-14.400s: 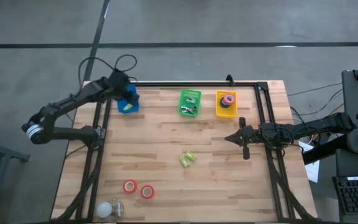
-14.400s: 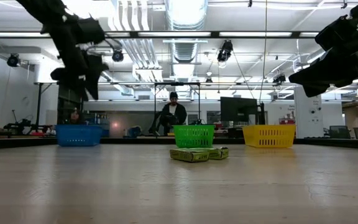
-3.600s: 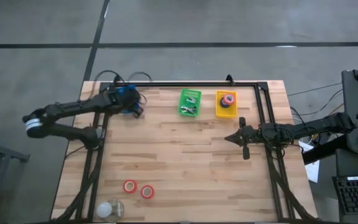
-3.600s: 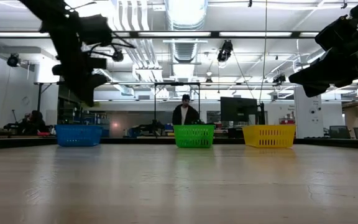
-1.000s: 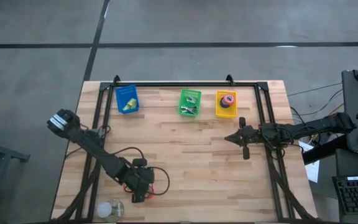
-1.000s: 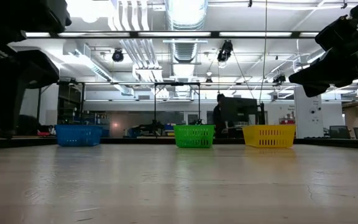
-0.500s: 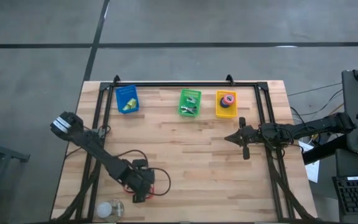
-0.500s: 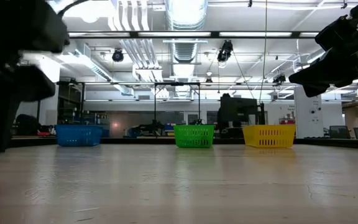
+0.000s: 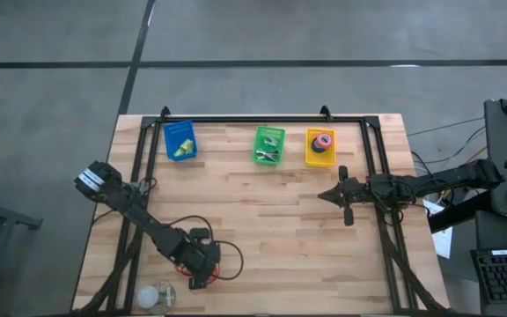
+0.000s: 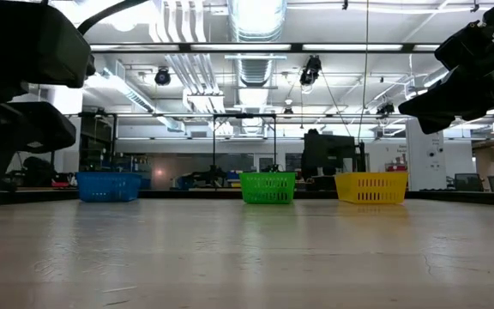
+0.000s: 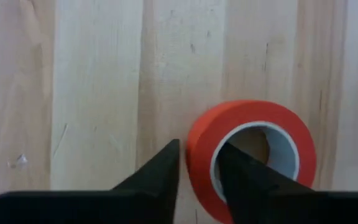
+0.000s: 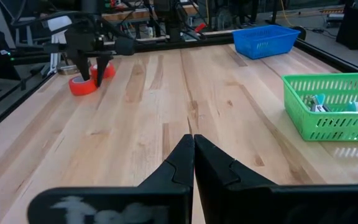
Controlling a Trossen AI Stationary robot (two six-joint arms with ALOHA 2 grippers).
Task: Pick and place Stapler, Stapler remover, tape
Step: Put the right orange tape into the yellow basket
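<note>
My left gripper (image 9: 199,271) points down at the table's near left, over a red tape roll (image 11: 250,158) that lies flat on the wood. It is open: one finger (image 11: 241,180) stands in the roll's hollow, the other (image 11: 160,177) outside the wall. A second red roll (image 12: 107,71) lies just beside it. Another red roll and a dark one lie in the yellow basket (image 9: 320,147). My right gripper (image 9: 326,195) is shut and empty, held above the table's right half. My left gripper comes from above, pointing down, with the roll's wall (image 11: 197,158) between its two fingers. A thin strip of wood shows between the outer finger and the wall. Whether the inner finger touches the wall, I cannot tell. The roll lies flat on the table.
A blue basket (image 9: 180,141), a green basket (image 9: 268,145) and the yellow one stand in a row at the far edge. A white roundish object (image 9: 152,295) lies near the front left corner. A black frame (image 9: 262,119) runs around the table. A person stands in the room beyond.
My left gripper has gone down a little and toward the table's near edge, over the red tape rolls.
</note>
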